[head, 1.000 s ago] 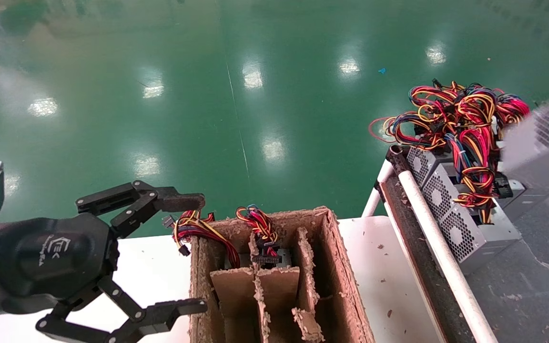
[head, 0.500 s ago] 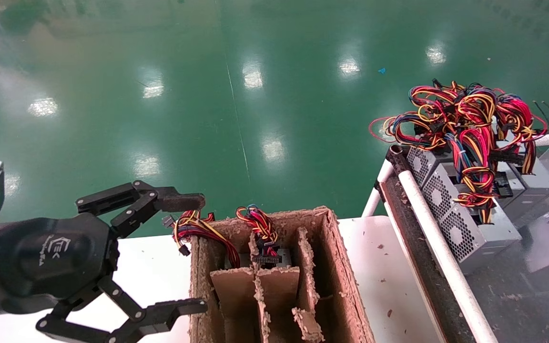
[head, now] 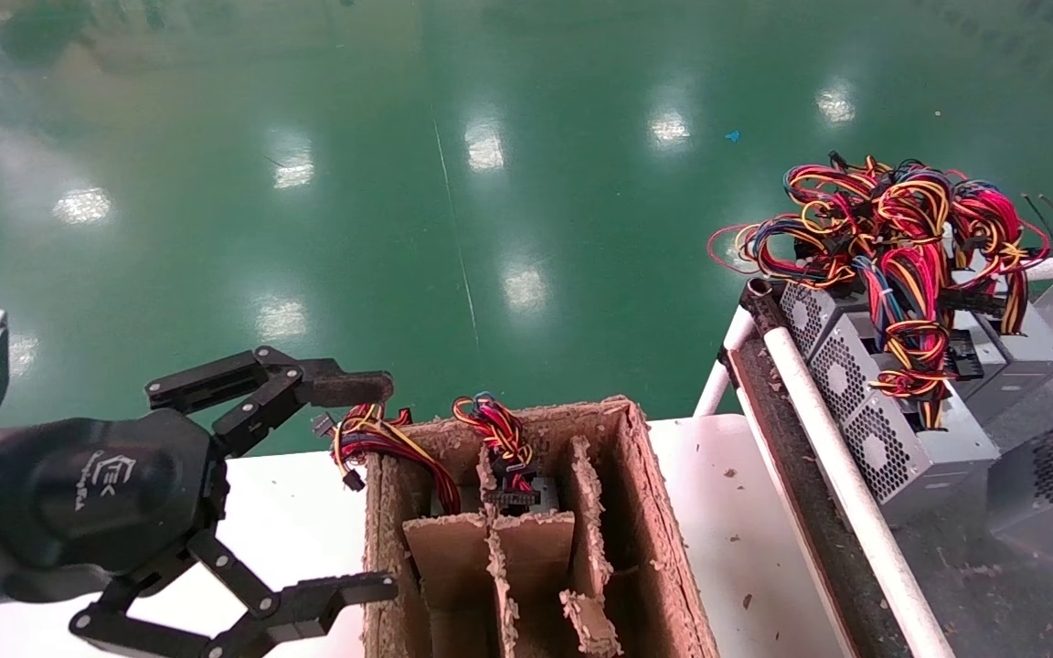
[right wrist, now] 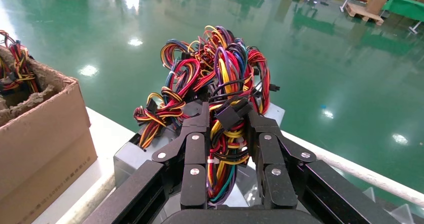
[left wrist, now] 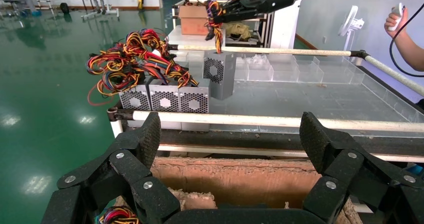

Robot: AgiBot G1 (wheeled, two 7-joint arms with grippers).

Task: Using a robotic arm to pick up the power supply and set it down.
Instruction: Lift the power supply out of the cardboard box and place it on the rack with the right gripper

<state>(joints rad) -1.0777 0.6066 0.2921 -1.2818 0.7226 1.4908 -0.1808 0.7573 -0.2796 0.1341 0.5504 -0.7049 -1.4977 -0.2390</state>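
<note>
Right gripper [right wrist: 227, 156], far out on the right, is clenched on the wire bundle [right wrist: 220, 84] of a power supply [head: 1052, 480] hanging below it, box just right of the racked row, while the left gripper [head: 378, 484] idles spread beside the cardboard box [head: 654, 539]

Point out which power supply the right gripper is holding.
The one standing apart from the row of three, held by its wire bundle in the right gripper. The row units sit untouched against the white rail.
</note>
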